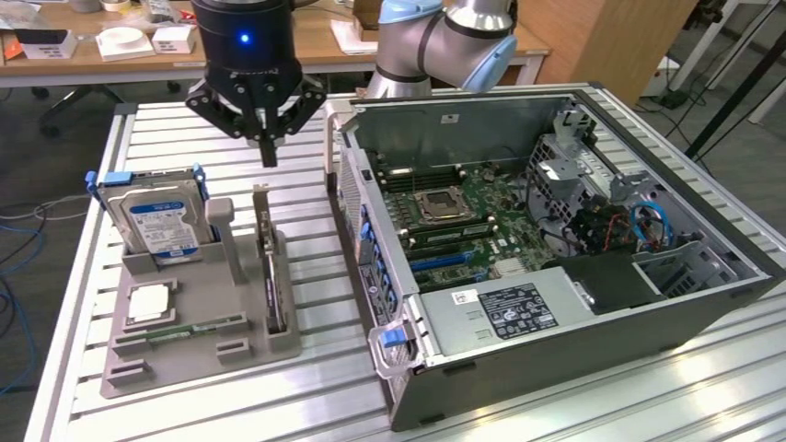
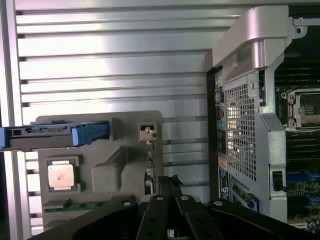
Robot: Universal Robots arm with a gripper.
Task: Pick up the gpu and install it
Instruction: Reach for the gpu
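Gripper (image 1: 267, 155) is pinched fully closed and holds nothing. It hangs clear above the grey holder (image 1: 246, 354), which sits on the slatted table (image 1: 590, 405) towards the table edge on the exterior view's left.

gpu (image 1: 274, 276) is not yet picked. It stands on its long edge in a slot along the holder edge that faces the computer case (image 1: 577, 350), just beside the case but apart from it.

Relation that matters for the pick:
- The card's long axis runs from the table's far edge towards its near edge, roughly parallel to the case's side wall.
- Its metal bracket (image 1: 260, 196) is at the far end.
- The fingertips sit above that bracket end with a visible gap, so there is no contact.
- The rest of the card lies below them and runs towards the near edge.

Hard drive (image 1: 154, 219) stands upright in the same holder, on the side away from the case and well clear of the fingertips.

Only one arm here, so there is no choice of which is nearer.
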